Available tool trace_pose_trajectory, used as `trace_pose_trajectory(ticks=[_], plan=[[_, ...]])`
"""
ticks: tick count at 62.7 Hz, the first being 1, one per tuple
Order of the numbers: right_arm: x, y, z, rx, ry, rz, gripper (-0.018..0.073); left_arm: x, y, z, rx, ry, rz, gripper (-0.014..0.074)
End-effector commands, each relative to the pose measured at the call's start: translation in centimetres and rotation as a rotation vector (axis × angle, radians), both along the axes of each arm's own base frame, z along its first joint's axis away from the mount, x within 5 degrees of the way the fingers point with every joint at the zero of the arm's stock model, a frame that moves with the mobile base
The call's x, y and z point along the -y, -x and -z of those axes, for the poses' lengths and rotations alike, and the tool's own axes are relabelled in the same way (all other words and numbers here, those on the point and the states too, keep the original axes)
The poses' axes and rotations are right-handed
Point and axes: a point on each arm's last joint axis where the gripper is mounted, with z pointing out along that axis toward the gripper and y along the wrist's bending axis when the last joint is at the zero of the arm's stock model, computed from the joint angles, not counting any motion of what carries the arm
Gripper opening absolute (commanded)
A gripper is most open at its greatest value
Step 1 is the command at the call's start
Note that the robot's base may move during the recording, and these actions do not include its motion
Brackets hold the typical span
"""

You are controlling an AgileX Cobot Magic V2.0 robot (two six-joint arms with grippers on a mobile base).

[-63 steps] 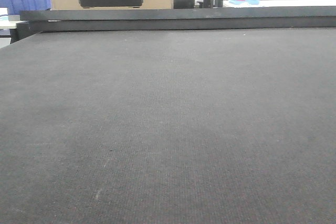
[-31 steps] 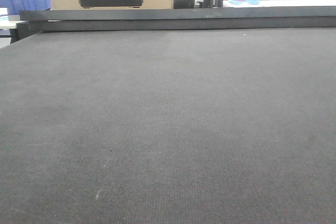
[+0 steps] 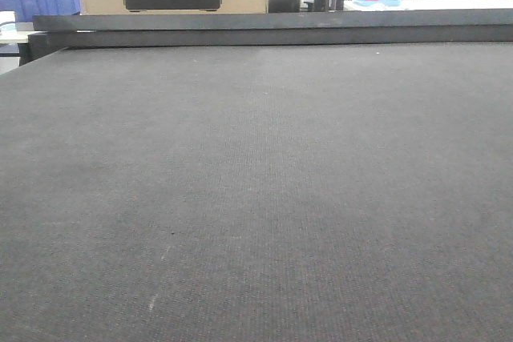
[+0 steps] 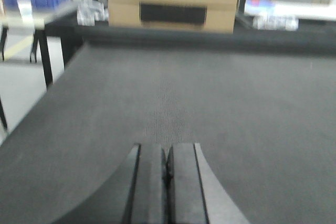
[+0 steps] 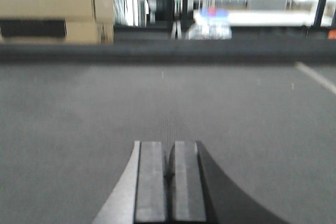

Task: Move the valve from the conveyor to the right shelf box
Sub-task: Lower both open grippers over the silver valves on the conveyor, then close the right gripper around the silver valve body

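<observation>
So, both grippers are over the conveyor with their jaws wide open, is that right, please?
Not quite: the jaws are shut, not open. The left wrist view shows the left gripper with its fingers pressed together, and the right wrist view shows the same for the right gripper. Both are indeed over the conveyor.

Here's the wide, flat conveyor of dark grey, finely woven material (image 3: 256, 198), lying level and filling almost the whole front view from the near edge to the far side. Its surface shows a fine weave with a few pale specks and faint lighter patches, and along the far edge runs a long black bar (image 3: 272, 36), straight across from left to right. Both wrist views look along the same grey belt, blurred.
</observation>
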Motion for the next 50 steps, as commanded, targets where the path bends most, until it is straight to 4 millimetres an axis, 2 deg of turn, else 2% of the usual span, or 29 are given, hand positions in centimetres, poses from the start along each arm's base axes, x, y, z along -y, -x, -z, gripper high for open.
trace_pose_trajectory(ticks=[1, 12, 20, 26, 33, 39, 50], plan=[[-0.1, -0.7, -1.4, -0.106, 0.012, -0.003, -0.0168, 0.2, -1.0, -1.7, -0.152, -0.007, 0.002, -0.0111], [-0.2, -4.1, -3.4, -0.337, 0.02, -0.015, -0.0168, 0.8, -5.1, -4.8, -0.404, -0.027, 0.01, -0.0111], [-0.3, -7.1, -3.5, -0.562, 0.027, -0.026, -0.0168, 1.4, -9.1, -6.3, -0.579, -0.034, 0.021, -0.0111], [-0.4, -8.9, -3.4, -0.707, 0.032, -0.034, -0.0168, 1.7, -11.6, -7.2, -0.603, -0.036, 0.02, -0.0111], [-0.5, -10.6, -3.6, -0.841, 0.036, -0.042, -0.0168, 2.1, -14.8, -7.2, -0.646, -0.041, 0.019, -0.0111], [-0.5, -11.8, -3.7, -0.898, 0.039, -0.044, -0.0168, 2.4, -16.7, -6.9, -0.677, -0.044, 0.018, -0.0111], [-0.3, -13.9, -3.7, -0.948, 0.071, -0.028, -0.0168, 2.6, -18.7, -6.0, -0.73, -0.05, 0.017, -0.0111]])
